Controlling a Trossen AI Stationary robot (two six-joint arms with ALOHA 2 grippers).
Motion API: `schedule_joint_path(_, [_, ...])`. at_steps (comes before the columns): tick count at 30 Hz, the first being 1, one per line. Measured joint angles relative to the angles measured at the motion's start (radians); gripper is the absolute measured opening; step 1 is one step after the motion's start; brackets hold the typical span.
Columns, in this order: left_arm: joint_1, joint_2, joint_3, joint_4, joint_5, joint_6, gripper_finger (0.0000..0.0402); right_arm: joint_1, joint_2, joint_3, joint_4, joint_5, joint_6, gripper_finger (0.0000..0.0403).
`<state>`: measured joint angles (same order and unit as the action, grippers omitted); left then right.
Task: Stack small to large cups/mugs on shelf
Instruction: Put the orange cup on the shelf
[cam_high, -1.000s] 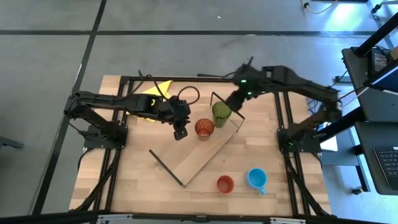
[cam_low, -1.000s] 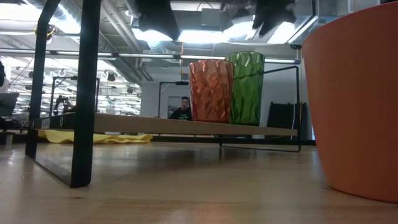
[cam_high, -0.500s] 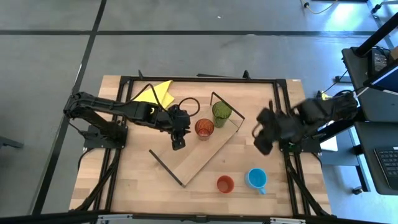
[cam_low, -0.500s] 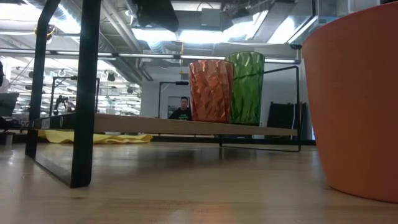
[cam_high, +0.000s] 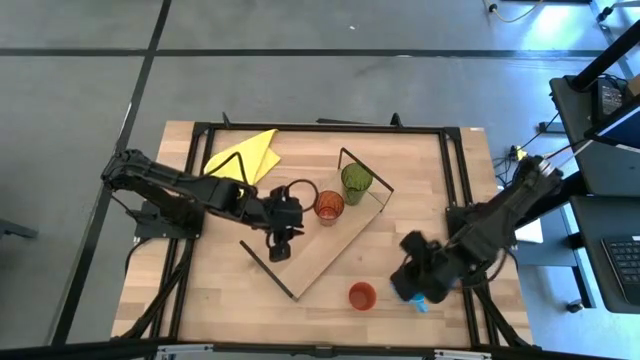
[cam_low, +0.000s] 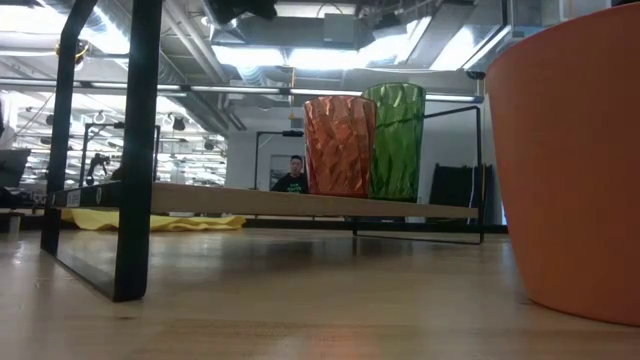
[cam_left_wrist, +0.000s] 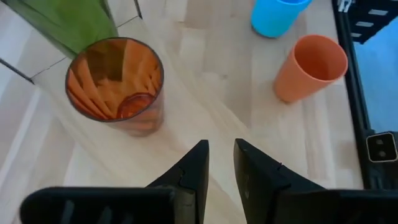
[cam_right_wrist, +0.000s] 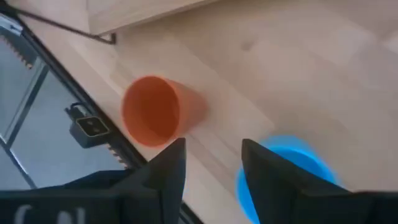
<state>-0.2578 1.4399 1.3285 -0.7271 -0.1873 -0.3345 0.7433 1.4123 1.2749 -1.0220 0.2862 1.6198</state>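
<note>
The green tumbler (cam_high: 356, 181) and the orange-red tumbler (cam_high: 329, 207) stand upright side by side on the far end of the light-wood shelf (cam_high: 315, 255), and both also show in the low view (cam_low: 395, 140) (cam_low: 340, 145). The short orange-red cup (cam_high: 362, 296) and the light blue mug (cam_high: 417, 300) stand on the tabletop near the front edge. My left gripper (cam_high: 279, 243) hangs over the shelf's middle, a little left of the orange-red tumbler (cam_left_wrist: 115, 84). Its fingers are narrowly open (cam_left_wrist: 221, 165) and hold nothing. My right gripper (cam_high: 408, 280) is open (cam_right_wrist: 211, 165) above the blue mug (cam_right_wrist: 292, 165), largely hiding it from above.
A yellow cloth (cam_high: 245, 153) lies at the table's far left corner. Black wire frames stand at both ends of the shelf (cam_high: 268, 270) (cam_high: 365, 165). The black table frame (cam_high: 455, 200) runs along the right side, close to my right arm. Bare wood lies near the front left.
My right gripper has left the green tumbler on the shelf. It swung out toward the table's right edge, then toward the near edge, and ended over the blue mug. My left gripper has drawn back from the orange-red tumbler, toward the near left along the shelf. Both tumblers have stayed put.
</note>
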Motion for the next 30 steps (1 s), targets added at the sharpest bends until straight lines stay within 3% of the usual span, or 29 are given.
schedule_joint_path(4, [-0.036,0.0,0.0,-0.001,-0.028,-0.028,0.007,-0.028,0.115,0.017,0.13,-0.061,-0.117,0.0157])
schedule_joint_path(9, [-0.081,0.0,0.0,-0.001,-0.05,-0.058,0.007,-0.031,0.233,0.097,0.008,-0.072,-0.183,0.0157])
schedule_joint_path(18, [-0.129,0.0,0.0,-0.004,-0.117,-0.084,0.0069,-0.076,0.337,0.11,0.087,-0.103,-0.231,0.0157])
schedule_joint_path(30, [-0.129,0.0,0.0,-0.006,-0.119,-0.086,0.0069,-0.133,0.402,0.111,0.087,-0.139,-0.277,0.0153])
